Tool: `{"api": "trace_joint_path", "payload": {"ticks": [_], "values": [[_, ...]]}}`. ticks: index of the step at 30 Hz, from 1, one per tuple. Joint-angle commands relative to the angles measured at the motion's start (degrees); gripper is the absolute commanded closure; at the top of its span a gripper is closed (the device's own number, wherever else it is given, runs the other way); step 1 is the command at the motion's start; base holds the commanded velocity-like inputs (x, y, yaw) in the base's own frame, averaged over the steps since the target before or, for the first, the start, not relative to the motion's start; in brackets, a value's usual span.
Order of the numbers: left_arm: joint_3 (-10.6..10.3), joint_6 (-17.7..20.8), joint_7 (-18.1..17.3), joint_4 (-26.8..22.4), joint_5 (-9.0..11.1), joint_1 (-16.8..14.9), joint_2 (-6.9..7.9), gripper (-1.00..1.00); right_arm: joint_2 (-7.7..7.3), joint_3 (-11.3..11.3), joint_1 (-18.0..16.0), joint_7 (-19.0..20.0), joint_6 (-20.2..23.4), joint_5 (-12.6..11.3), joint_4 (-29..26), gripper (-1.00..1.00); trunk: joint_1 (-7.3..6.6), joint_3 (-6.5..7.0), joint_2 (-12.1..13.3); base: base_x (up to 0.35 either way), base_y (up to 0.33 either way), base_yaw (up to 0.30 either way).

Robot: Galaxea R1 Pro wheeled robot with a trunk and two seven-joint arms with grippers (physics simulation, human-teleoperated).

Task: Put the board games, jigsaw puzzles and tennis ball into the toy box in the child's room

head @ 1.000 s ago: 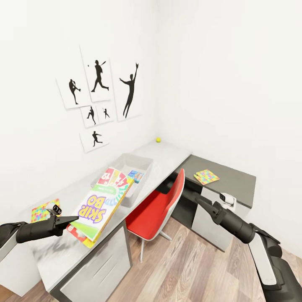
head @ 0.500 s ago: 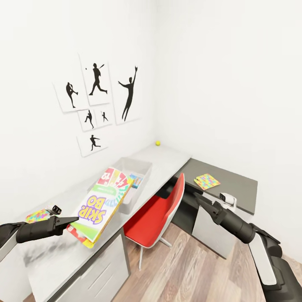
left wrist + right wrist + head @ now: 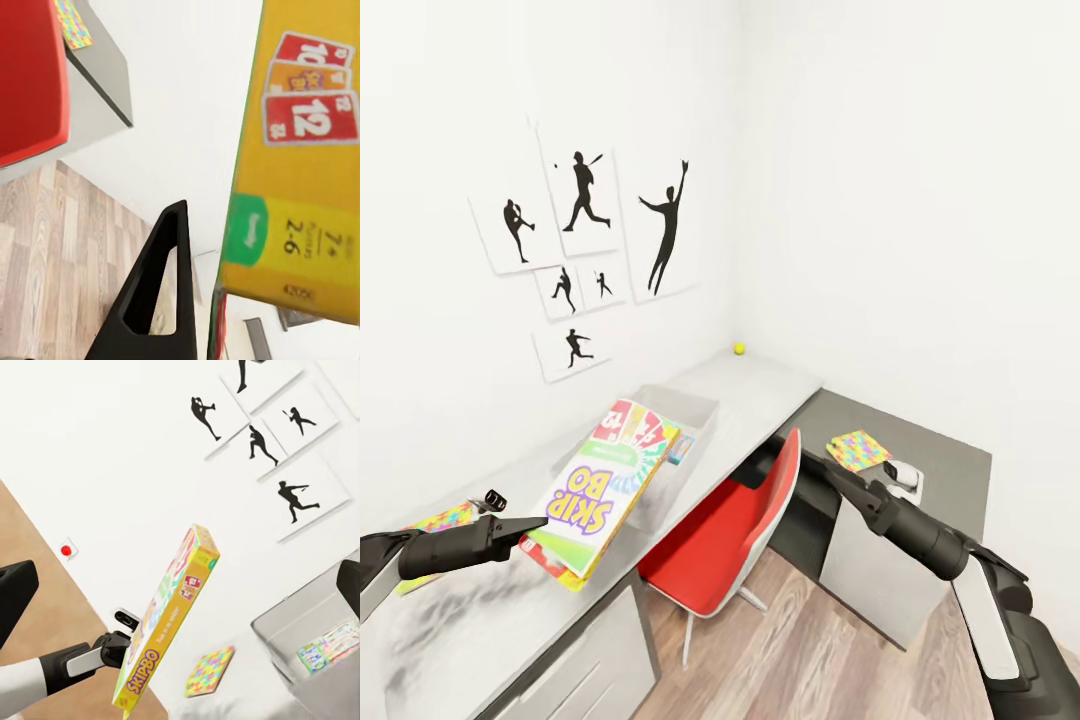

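Left hand [image 3: 530, 524] clamped on board game [image 3: 604, 489], yellow underside [image 3: 307, 150], right hand's [image 3: 818, 468] state unclear

I read the Skip-Bo board game [image 3: 603, 487] as printed card with a slight sheen on its yellow face. My left gripper [image 3: 532, 523] pinching its edge looks like matt black plastic. Just behind the game, the toy box [image 3: 695, 409] has thin, smooth, pale grey walls, plastic by the look of it. The table [image 3: 760, 385] under it has a smooth matt grey top. Beside the table, the chair [image 3: 735, 530] has a glossy red shell, and the floor [image 3: 810, 640] shows wood planks with visible grain.
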Motion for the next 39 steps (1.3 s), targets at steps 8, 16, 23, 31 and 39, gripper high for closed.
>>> {"api": "trace_joint_path", "payload": {"ticks": [8, 16, 23, 31, 39], "values": [[-0.33, 0.5, -0.23, 0.03, 0.24, -0.11, 0.03, 1.0, -0.02, 0.0, -0.04, 0.05, 0.43, -0.28, 0.02, -1.0, 0.07, -0.01, -0.12, 0.303, -0.068, 0.075], [-0.33, 0.17, -0.23, 0.03, 0.27, -0.11, 0.06, 1.0, -0.02, 0.03, -0.04, -0.01, 0.38, -0.25, 0.22, -1.0, 0.07, 0.0, -0.12, 0.268, -0.11, 0.003], [-0.31, 0.17, -0.23, 0.03, 0.27, -0.11, 0.11, 1.0, -0.09, -0.03, -0.05, 0.17, 0.66, -0.31, -0.16, -1.0, 0.07, 0.0, -0.12, 0.265, -0.007, 0.0], [1.01, 0.84, -0.23, 0.21, 0.29, -0.08, 0.15, 1.0, -2.5, -0.29, -0.04, 2.86, 2.8, -0.7, -0.95, -1.0, 0.07, 0.0, -0.12, 0.252, -0.003, 0.0], [1.63, 3.05, 0.63, 0.61, -0.61, -3.36, -0.03, 1.0, -2.73, -0.32, -0.04, 2.94, 3.18, -0.56, -0.68, -1.0, 0.07, 0.0, -0.12, 0.054, -0.004, 0.0]]}}
